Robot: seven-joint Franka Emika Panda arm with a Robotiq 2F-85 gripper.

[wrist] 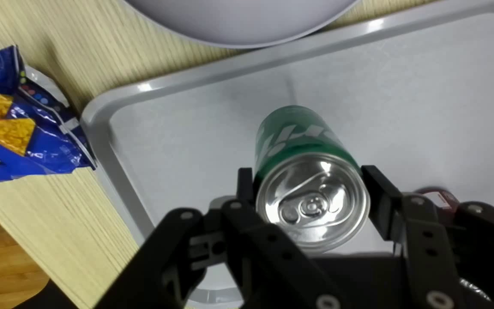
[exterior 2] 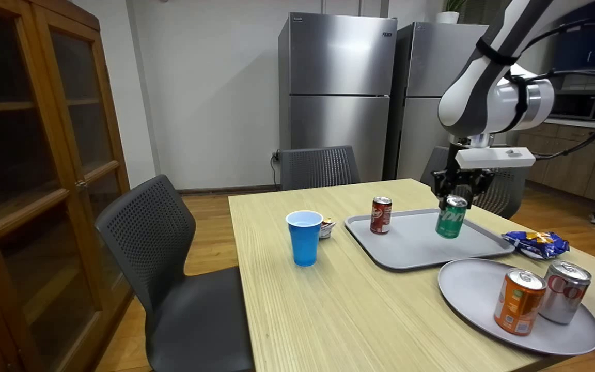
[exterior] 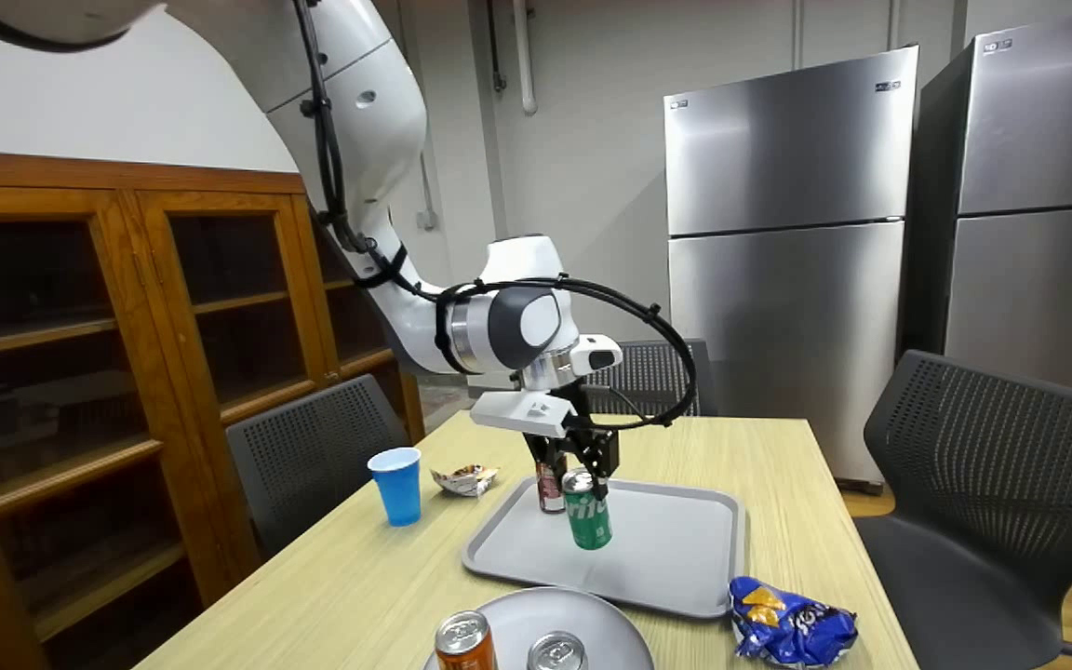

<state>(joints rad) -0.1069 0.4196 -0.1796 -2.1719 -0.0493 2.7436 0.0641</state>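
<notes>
The gripper [wrist: 309, 180] held a green can [exterior 2: 451, 220] near its top, fingers [wrist: 245, 184] pressed to either side, over the inner part of the tray [exterior 2: 406, 250]; whether the can's base touched it was hard to tell. The wrist view showed the pull tab [wrist: 313, 206] clearly. A red can [exterior 2: 380, 217] stood by a tray corner, whole in an exterior view but mostly hidden in the wrist view. A blue chip bag [wrist: 28, 133] lay beside the diagonally opposite corner. The plate [exterior 2: 475, 289], by the tray's long edge, carried an orange can [exterior 2: 519, 305] and a silver can [exterior 2: 566, 292], both seen whole only in an exterior view. The exterior views alone took in a blue cup [exterior: 398, 490] and crumpled wrapper [exterior: 467, 480], between the tray and a table [exterior: 331, 596] edge
</notes>
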